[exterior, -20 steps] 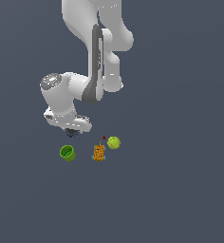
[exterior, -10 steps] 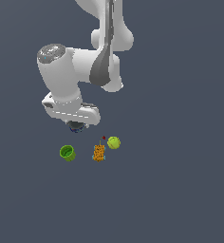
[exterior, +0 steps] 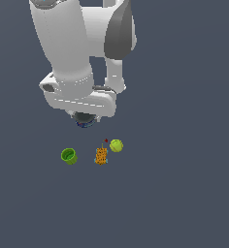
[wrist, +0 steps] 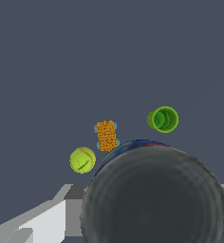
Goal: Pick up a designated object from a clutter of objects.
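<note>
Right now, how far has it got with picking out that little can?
Mostly done: the dark can is in the gripper, which hangs above the floor. The green cup, patterned box and yellow-green ball lie below it. Only raising it further and holding it steady seem left.

bare simulated scene, flat grey ground (exterior: 184,193)
</note>
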Available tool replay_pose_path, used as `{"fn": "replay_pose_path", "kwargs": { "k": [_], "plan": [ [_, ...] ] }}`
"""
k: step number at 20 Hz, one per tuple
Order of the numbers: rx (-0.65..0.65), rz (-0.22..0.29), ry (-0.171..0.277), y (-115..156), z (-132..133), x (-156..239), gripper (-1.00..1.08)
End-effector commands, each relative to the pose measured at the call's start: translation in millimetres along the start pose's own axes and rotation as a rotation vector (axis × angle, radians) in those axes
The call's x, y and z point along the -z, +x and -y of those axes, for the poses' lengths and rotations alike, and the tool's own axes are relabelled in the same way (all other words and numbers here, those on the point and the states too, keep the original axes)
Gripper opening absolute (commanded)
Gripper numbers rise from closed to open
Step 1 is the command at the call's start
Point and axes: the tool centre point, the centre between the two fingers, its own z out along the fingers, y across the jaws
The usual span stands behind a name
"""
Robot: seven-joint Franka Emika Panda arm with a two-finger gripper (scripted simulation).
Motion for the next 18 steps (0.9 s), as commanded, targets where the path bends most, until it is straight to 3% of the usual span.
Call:
{"fn": "replay_pose_path", "kwargs": {
  "k": [1, 10, 18],
  "plan": [
    [0.0, 0.0, 0.0, 6.0, 13.9, 24.9, -1.0],
    [0.001, 0.0, 0.002, 26.6, 54.4, 96.4, -1.0],
    [0.001, 0.0, 0.003, 39.1, 75.7, 133.8, -1.0]
  ]
}}
